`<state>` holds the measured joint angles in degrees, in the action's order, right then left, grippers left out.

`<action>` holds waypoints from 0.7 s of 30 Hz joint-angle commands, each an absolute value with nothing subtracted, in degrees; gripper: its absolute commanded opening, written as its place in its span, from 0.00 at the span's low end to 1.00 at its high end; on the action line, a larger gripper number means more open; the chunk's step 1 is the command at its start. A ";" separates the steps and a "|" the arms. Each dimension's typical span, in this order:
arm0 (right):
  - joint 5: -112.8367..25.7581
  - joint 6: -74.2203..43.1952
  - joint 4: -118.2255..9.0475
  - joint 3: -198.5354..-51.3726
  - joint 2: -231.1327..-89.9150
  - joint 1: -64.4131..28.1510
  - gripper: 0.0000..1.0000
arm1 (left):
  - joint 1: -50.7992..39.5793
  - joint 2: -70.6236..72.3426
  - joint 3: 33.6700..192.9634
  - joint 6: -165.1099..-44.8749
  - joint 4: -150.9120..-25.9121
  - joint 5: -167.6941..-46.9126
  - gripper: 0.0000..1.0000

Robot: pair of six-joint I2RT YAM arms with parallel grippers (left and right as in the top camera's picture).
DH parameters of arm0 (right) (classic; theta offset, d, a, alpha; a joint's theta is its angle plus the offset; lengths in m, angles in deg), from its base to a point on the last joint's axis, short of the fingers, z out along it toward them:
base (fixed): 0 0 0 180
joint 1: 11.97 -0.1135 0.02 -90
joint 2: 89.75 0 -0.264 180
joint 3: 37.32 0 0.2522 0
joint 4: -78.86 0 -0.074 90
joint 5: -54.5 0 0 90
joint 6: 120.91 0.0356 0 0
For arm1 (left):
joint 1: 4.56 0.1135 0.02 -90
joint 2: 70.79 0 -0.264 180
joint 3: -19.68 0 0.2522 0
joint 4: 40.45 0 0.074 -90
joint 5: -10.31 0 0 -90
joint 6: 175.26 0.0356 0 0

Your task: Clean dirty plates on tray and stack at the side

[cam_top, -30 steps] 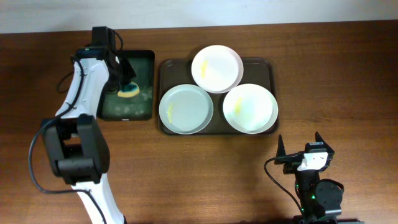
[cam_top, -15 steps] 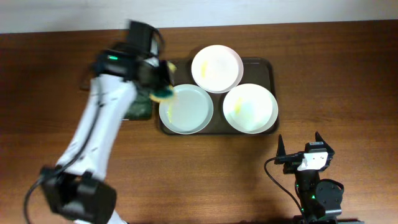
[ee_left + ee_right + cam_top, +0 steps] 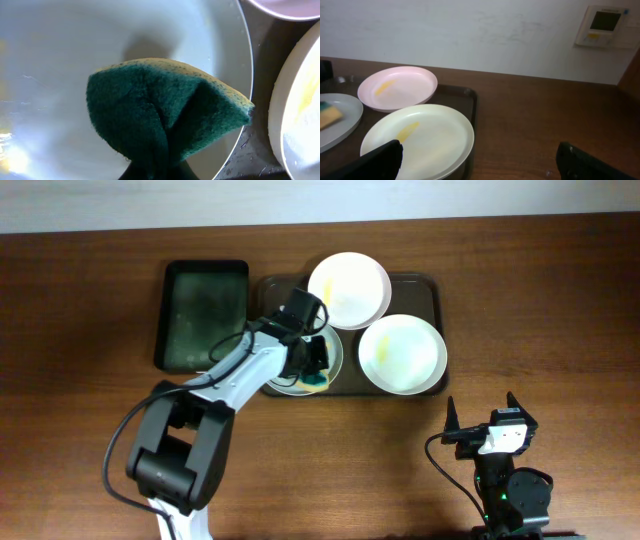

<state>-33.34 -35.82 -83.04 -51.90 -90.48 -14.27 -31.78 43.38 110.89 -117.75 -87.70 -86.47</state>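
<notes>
Two left fingers (image 3: 318, 358) are clamped on a green-and-yellow sponge (image 3: 165, 120), whose green face is bunched into a fold and faces up, the yellow side towards the leftmost plate (image 3: 60, 50), close to that plate's right rim. Most of this plate is hidden under the left arm in the overhead view; it lies in the left part of the dark brown tray (image 3: 432, 285). A second plate (image 3: 402, 354) sits in the tray's right part with a yellowish smear on its left half. The third plate (image 3: 349, 290) lies at the back between the other two, also smeared with yellow, and juts past the tray's far rim. Just beside the tray on its left stands a smaller black-green bin (image 3: 203, 315). The tray and bin rest on the brown wooden worktop (image 3: 560, 300). The right fingers (image 3: 451, 421) are spread apart and hold nothing, hanging over bare wood at the front right, well apart from the tray.
</notes>
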 commanded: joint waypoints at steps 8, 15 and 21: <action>-31.79 -39.93 -83.06 -51.39 -90.11 -14.43 0.98 | -32.20 45.11 111.35 -118.66 -83.18 -77.82 0.63; -36.77 -38.35 -86.84 -51.39 -90.11 -14.58 0.98 | -28.75 40.91 112.77 -118.64 -83.57 -79.06 0.52; -63.37 -35.56 -103.80 -51.48 -90.11 -14.58 0.98 | -27.08 34.97 112.77 -118.36 -84.05 -79.06 0.47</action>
<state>-46.70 -37.24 -96.89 -51.68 -90.51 -14.27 -28.00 41.11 111.33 -118.73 -83.81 -79.81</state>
